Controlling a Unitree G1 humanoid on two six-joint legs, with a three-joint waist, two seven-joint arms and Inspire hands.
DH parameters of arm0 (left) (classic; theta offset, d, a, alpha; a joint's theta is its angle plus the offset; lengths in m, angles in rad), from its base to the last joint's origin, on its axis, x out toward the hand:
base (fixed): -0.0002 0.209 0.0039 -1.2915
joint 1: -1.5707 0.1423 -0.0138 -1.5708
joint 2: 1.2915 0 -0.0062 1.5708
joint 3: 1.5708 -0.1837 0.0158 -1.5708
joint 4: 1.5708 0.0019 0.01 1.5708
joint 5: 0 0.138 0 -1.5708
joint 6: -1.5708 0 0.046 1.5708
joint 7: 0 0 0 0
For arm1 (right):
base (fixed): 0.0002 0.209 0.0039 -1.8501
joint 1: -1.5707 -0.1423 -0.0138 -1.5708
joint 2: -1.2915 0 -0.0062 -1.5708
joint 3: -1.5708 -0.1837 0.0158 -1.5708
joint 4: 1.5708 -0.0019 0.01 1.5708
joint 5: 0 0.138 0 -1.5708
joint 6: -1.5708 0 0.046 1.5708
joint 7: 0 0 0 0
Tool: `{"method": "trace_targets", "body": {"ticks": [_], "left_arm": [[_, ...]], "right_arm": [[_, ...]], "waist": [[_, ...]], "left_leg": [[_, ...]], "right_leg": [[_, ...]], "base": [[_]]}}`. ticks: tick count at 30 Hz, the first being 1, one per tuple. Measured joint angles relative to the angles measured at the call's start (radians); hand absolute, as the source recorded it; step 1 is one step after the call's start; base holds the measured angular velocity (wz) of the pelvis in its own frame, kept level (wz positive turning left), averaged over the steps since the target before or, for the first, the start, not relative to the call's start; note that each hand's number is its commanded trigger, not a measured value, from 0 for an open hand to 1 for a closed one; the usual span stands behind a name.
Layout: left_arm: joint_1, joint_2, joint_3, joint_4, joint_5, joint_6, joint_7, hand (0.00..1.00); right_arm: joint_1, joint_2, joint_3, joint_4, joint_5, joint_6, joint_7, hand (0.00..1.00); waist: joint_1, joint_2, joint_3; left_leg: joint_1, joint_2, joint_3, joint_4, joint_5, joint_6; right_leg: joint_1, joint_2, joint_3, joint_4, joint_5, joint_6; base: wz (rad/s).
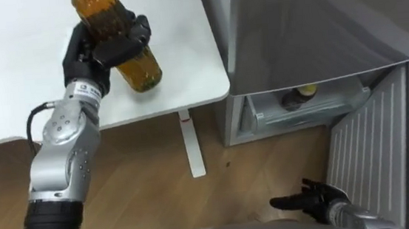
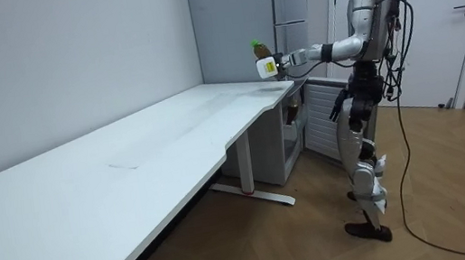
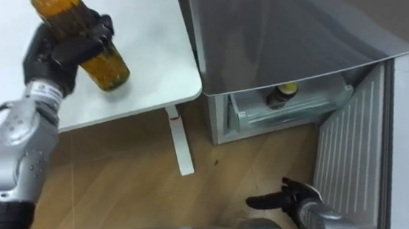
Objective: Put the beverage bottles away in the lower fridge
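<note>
Left eye view showed the amber drink bottle (image 1: 116, 40) tilted above the corner of the white table (image 1: 9, 87) nearest the fridge. The left hand (image 1: 99, 53) was wrapped round its middle, fingers and thumb curled firmly about it. In the room view the bottle was held clear of the tabletop on the outstretched left arm, and the robot stood upright facing the table's end and the fridge.

Beyond the table edge the lower fridge (image 1: 264, 117) stood open. A second drink (image 1: 297, 97), dark with a yellow cap, sat inside on its shelf. The fridge door (image 1: 371, 152) was swung wide to the robot's right. The right hand (image 1: 312, 198) hung low beside the door's inner face, fingers loosely extended and holding nothing.

By my judgement the task was partway done: one drink was stored and another was picked up. That bottle had yet to be carried across, lowered and set in the open compartment.
</note>
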Motion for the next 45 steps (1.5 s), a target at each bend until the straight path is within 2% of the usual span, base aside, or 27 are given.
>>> {"method": "trace_targets", "body": {"ticks": [3,5,9,17,21,25,31,33,37,39,40,45], "left_arm": [[0.019,-0.001,-0.004,-0.001,0.0,-0.007,-0.021,1.0],[0.022,-0.005,-0.016,-0.001,-0.001,-0.013,-0.025,1.0],[0.042,-0.006,-0.039,-0.001,-0.001,-0.016,-0.028,1.0],[0.073,-0.009,-0.086,-0.001,0.0,-0.02,-0.032,1.0],[0.088,-0.016,-0.103,-0.001,0.0,-0.02,-0.045,1.0],[0.093,-0.026,-0.103,-0.001,0.013,-0.02,-0.083,1.0],[0.11,-0.038,-0.114,-0.001,0.06,-0.02,-0.151,1.0],[0.12,-0.039,-0.127,-0.001,0.066,-0.02,-0.16,1.0],[0.136,-0.033,-0.165,0.0,0.068,-0.02,-0.173,1.0],[0.135,-0.033,-0.169,0.0,0.084,-0.03,-0.177,1.0],[0.135,-0.032,-0.169,0.0,0.086,-0.039,-0.177,1.0],[0.133,-0.026,-0.175,0.0,0.086,-0.049,-0.196,1.0]], "right_arm": [[0.003,0.0,0.009,-0.044,-0.012,-0.002,0.02,0.0],[0.001,0.004,0.01,-0.08,-0.015,-0.013,0.031,0.0],[0.001,0.004,0.033,-0.115,-0.015,-0.021,0.054,0.0],[0.016,0.005,0.076,-0.23,0.006,-0.02,0.123,0.0],[0.015,0.006,0.079,-0.276,0.118,-0.021,0.154,0.0],[0.049,0.013,0.086,-0.37,0.192,-0.021,0.197,0.0],[0.049,0.038,0.091,-0.424,0.19,-0.021,0.27,0.0],[0.046,0.035,0.108,-0.429,0.18,-0.021,0.295,0.0],[0.044,0.03,0.141,-0.432,0.13,-0.021,0.356,0.0],[0.04,0.029,0.154,-0.434,0.103,-0.021,0.376,0.0],[0.037,0.027,0.163,-0.441,0.092,-0.02,0.39,0.0],[0.037,0.001,0.174,-0.511,0.068,-0.005,0.445,0.0]], "waist": [[0.0,-0.008,0.0024],[0.002,-0.023,0.0062],[0.007,-0.034,0.0025],[0.021,-0.028,0.0022],[0.019,-0.025,0.0023],[0.023,-0.025,0.0024],[0.014,-0.025,0.0024],[0.013,-0.026,0.0025],[0.017,-0.04,0.0103],[0.019,-0.05,0.0096],[0.02,-0.055,0.0118],[0.02,-0.059,0.0108]], "left_leg": [[0.012,0.0,0.001,0.001,0.0,0.0],[0.009,0.0,0.001,0.002,0.0,0.0],[0.008,0.0,0.001,0.003,0.0,0.0],[-0.013,0.001,0.001,0.02,0.0,0.0],[-0.01,0.001,0.0,0.02,0.0,0.0],[-0.009,0.001,0.001,0.018,0.0,0.0],[-0.005,0.001,0.0,0.017,0.0,0.0],[-0.002,0.001,-0.001,0.015,0.0,0.0],[0.002,0.001,0.003,0.015,0.0,0.0],[-0.009,0.001,0.004,0.018,0.0,0.0],[-0.013,0.001,0.005,0.019,0.0,0.0],[-0.032,0.0,0.012,0.03,0.0,0.001]], "right_leg": [[0.012,0.0,0.0,-0.001,0.0,0.0],[0.012,0.0,-0.004,-0.001,0.0,0.0],[0.013,0.0,-0.006,0.0,0.0,0.0],[0.006,-0.002,-0.018,0.0,0.0,0.0],[0.011,-0.002,-0.023,0.0,0.0,0.0],[0.011,-0.003,-0.023,0.0,0.0,0.0],[0.016,-0.003,-0.024,-0.001,0.0,0.0],[0.017,-0.003,-0.024,-0.001,0.0,0.0],[0.019,-0.003,-0.023,0.0,0.0,0.0],[0.009,-0.003,-0.023,0.003,0.0,0.0],[0.005,-0.004,-0.023,0.005,0.0,0.0],[-0.02,-0.008,-0.023,0.022,0.0,0.0]], "base": [[0.0],[0.03],[0.01],[0.05],[0.04],[0.0],[0.0],[0.0],[0.0],[0.0],[0.0],[0.0]]}}
